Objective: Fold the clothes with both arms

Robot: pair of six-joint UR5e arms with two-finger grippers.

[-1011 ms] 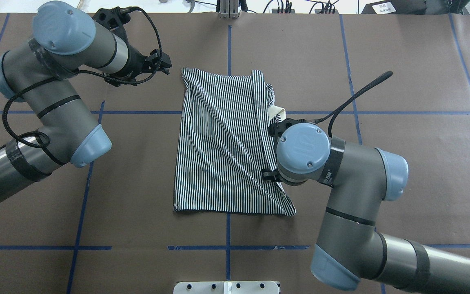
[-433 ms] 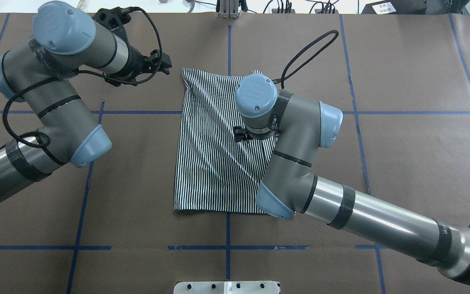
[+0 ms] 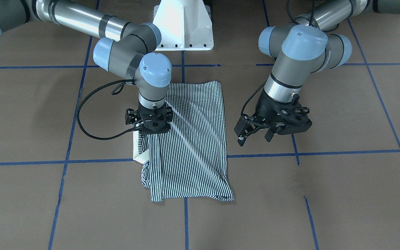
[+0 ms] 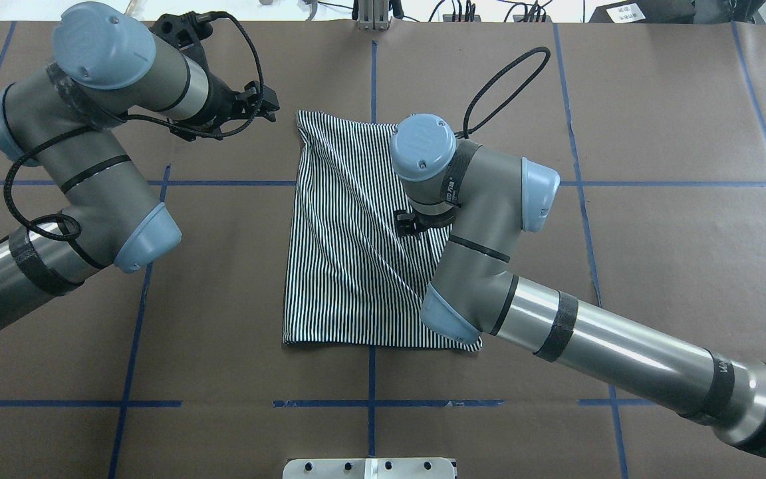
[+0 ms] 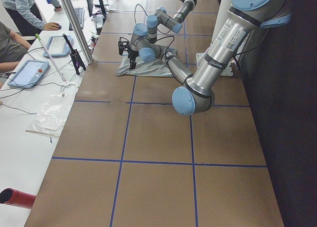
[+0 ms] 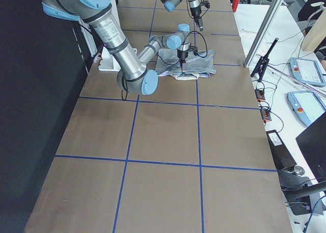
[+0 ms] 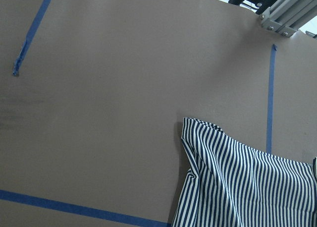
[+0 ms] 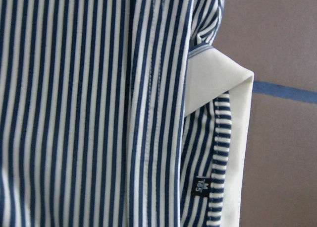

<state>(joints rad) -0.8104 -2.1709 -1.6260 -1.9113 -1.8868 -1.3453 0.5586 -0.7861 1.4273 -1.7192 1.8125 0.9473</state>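
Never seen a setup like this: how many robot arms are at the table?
2. The left arm is bent beside the striped shirt, near its far corner; the right arm reaches over the shirt's collar side. No others show.

Left arm (image 4: 90,174): grey and silver tubes, light-blue caps with small screws.
Right arm (image 4: 483,199): same colours, white lettering on black wrist band.
Cables (image 4: 505,68): black braided loops.
Fingers (image 3: 242,132): black.
Base (image 3: 183,26): white pedestal between the arms.

Navy-white striped polo shirt (image 4: 350,266), white collar (image 8: 218,81)
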